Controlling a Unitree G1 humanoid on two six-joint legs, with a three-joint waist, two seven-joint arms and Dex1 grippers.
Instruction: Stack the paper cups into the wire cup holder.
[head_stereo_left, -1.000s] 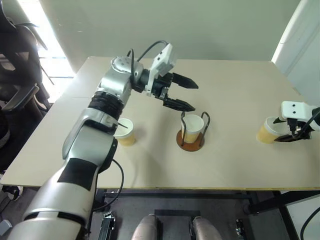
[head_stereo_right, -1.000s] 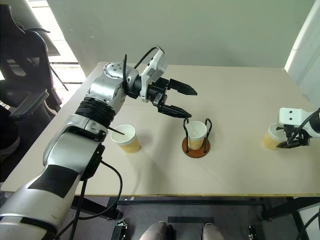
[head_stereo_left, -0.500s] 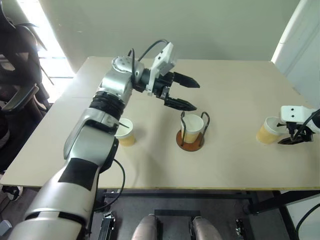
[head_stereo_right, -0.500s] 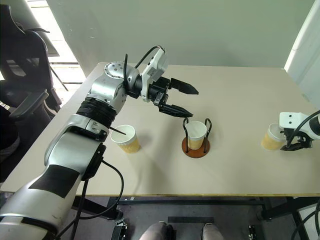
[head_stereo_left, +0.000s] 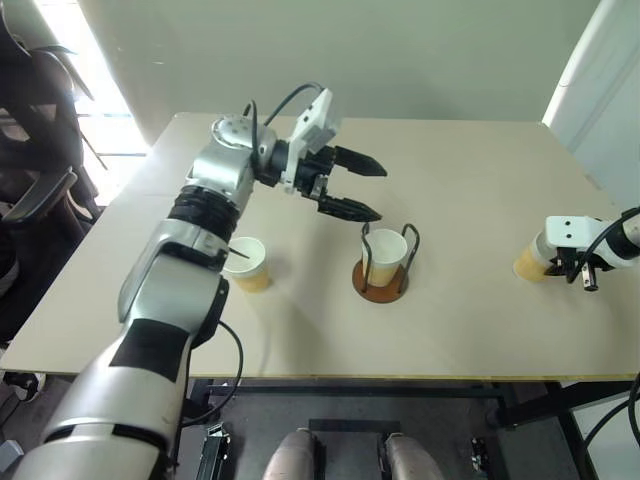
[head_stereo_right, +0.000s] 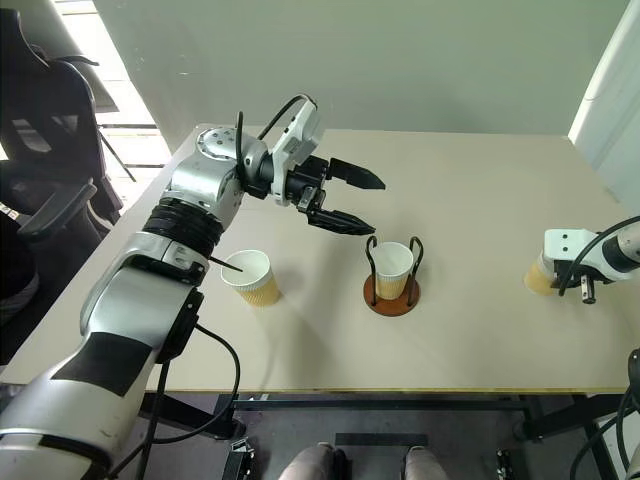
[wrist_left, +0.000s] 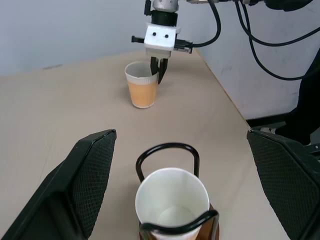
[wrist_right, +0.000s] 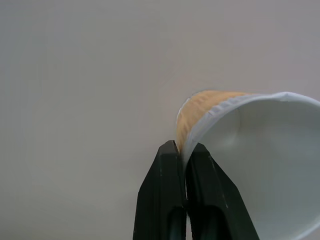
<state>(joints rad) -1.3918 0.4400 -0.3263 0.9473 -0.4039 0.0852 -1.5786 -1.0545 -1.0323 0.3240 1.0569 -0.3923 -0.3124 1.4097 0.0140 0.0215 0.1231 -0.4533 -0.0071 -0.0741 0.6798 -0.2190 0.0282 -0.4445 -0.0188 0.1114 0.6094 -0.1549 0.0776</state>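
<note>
The right gripper (wrist_right: 184, 150) pinches the wall of a paper cup (head_stereo_left: 530, 260) near the right edge of the table (head_stereo_left: 460, 180), one black finger inside the rim and one outside, the pair pressed together on the paper. That cup stands at the table's right side, well apart from the others, its white inside facing the wrist camera.

The left gripper (head_stereo_left: 362, 188) hangs above the table behind and to the left of the wire cup holder (head_stereo_left: 383, 272), its two black fingers spread wide and holding nothing. The holder sits near the middle of the table on its reddish-brown disc base, and a second paper cup (wrist_left: 172, 200) stands upright inside its two black wire loops. A third paper cup (head_stereo_left: 246, 264) stands upright on the table to the left of the holder, just beside the left forearm.
</note>
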